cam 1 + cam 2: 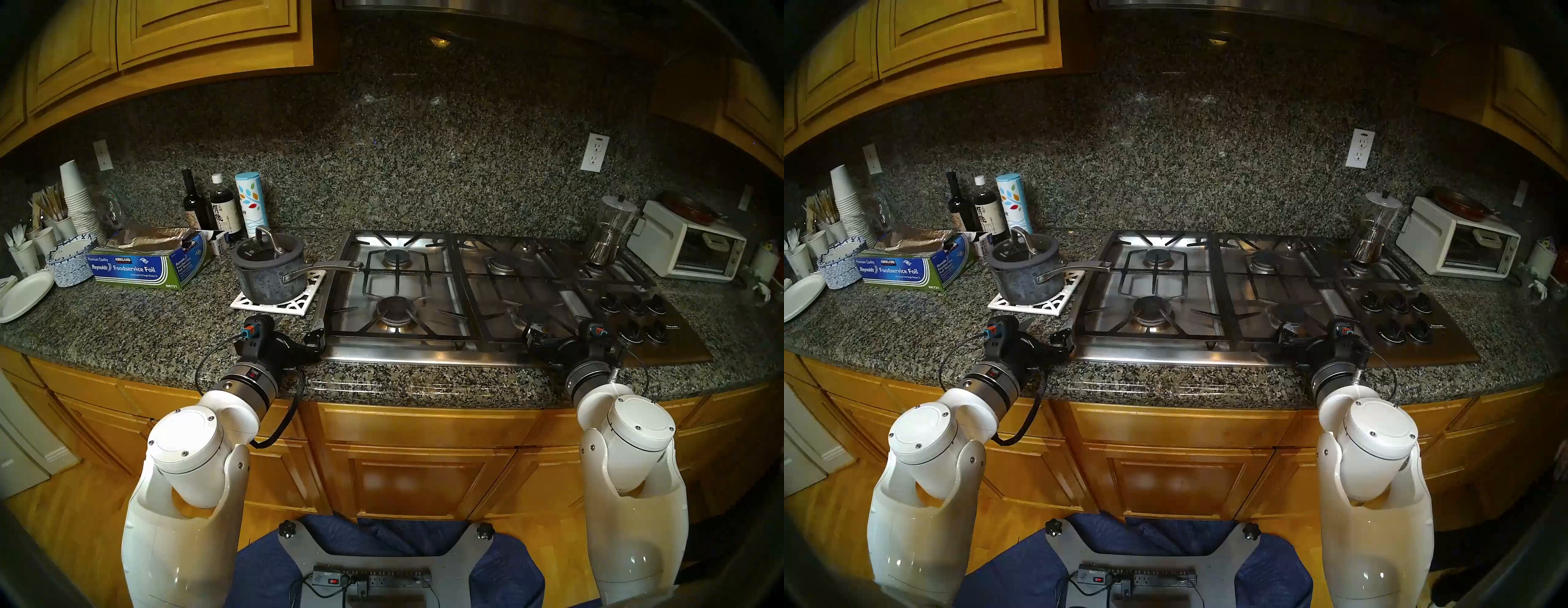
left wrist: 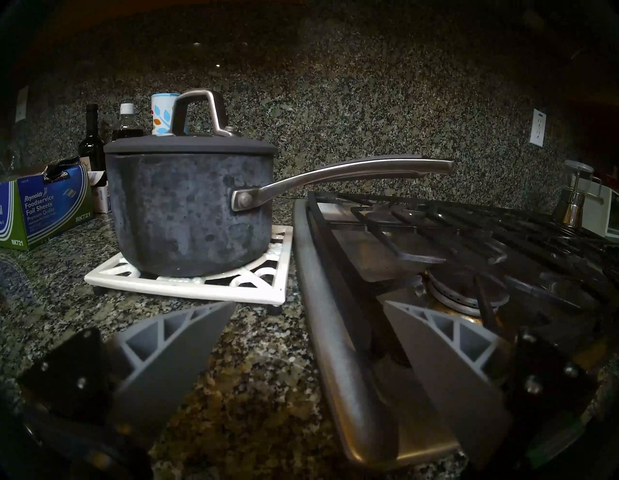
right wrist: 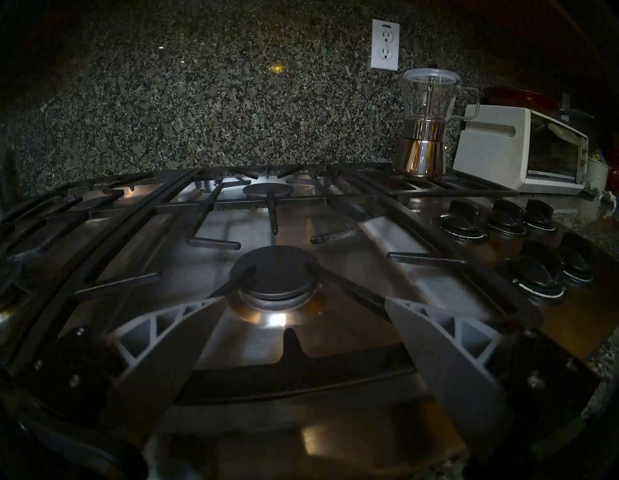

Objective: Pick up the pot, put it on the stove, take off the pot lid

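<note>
The dark grey speckled pot (image 1: 261, 282) stands on a white lattice trivet (image 1: 303, 299) on the granite counter, just left of the stove (image 1: 466, 339). Its silver handle (image 1: 326, 268) points right, over the stove's left edge. The glass pot lid (image 1: 266, 250) with its loop handle sits on the pot. The pot also shows in the left wrist view (image 2: 187, 214). My left gripper (image 2: 308, 305) is open and empty, low in front of the pot at the stove's front-left corner. My right gripper (image 3: 304, 298) is open and empty over the stove's front edge, facing a front burner (image 3: 274, 275).
A foil box (image 1: 140, 267), bottles (image 1: 195, 204), a canister (image 1: 252, 199), paper cups (image 1: 74, 195) and plates (image 1: 25, 295) crowd the counter to the left. A glass jar with a metal base (image 1: 609, 231) stands on the stove's back right grate. A white toaster oven (image 1: 687, 248) and black knobs (image 1: 632, 314) are at the right.
</note>
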{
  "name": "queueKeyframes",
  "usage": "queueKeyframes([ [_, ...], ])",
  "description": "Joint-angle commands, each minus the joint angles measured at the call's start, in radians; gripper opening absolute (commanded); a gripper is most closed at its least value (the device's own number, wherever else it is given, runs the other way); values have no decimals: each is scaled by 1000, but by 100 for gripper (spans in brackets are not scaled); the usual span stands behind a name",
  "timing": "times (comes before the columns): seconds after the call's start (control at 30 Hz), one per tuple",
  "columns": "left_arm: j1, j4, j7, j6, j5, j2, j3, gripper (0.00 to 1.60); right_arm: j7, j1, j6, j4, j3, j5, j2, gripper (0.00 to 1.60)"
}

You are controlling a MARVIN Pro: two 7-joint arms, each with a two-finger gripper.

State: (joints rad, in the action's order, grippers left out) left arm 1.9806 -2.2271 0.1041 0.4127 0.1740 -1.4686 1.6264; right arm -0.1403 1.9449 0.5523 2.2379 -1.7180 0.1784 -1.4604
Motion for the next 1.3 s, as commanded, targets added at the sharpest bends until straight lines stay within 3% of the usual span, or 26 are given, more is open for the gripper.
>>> queueKeyframes([
  [0.0,-11,-29,1,-9,-1,0,0,160,6,-22,38,74,1,-33,52,160],
  [0.3,-12,-27,4,-8,-3,-3,1,160,32,-70,121,176,25,-71,112,160],
  [0.47,-12,-26,6,-7,-4,-4,2,160,57,-93,179,204,76,-128,188,160],
  [0.73,-12,-27,9,-7,-6,-6,3,160,93,-109,261,201,174,-309,269,160],
  [0.9,-12,-27,10,-7,-8,-8,3,160,115,-167,295,202,235,-360,337,160],
  [1.27,-13,-27,14,-6,-11,-11,5,160,162,-272,318,206,341,-420,340,160],
])
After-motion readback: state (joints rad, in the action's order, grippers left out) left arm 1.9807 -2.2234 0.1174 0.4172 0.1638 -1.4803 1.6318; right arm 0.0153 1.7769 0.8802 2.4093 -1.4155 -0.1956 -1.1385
